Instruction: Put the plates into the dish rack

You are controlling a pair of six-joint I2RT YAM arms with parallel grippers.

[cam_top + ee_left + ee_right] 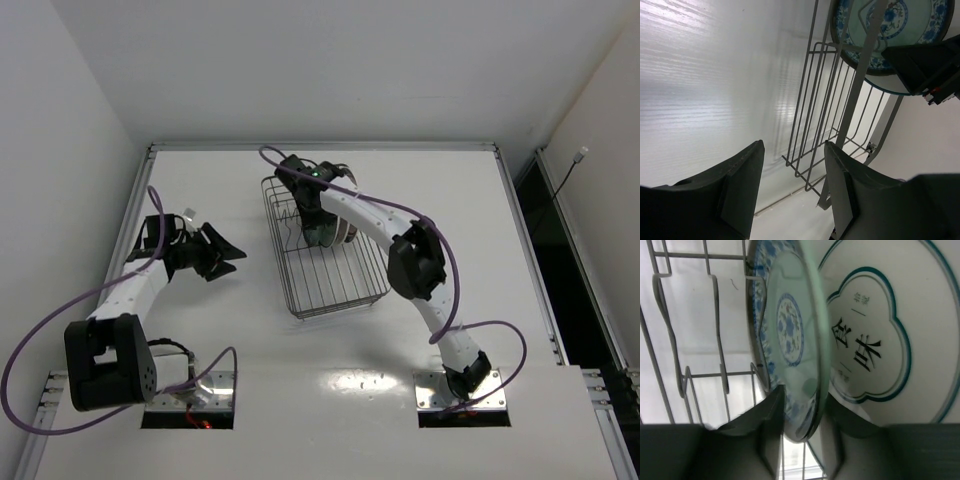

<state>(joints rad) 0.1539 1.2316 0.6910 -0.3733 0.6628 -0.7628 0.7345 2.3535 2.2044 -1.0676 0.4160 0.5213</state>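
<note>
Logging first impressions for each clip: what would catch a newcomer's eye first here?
The right gripper, reaching into the dish rack at the far centre, is opening around the rim of the small teal patterned plate, which stands on edge. Beside it stands a white plate with a teal clover outline and Chinese characters. The left gripper hangs open and empty, left of the rack.

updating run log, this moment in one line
right gripper opening around small teal patterned plate in grey wire dish rack | left gripper open
</note>
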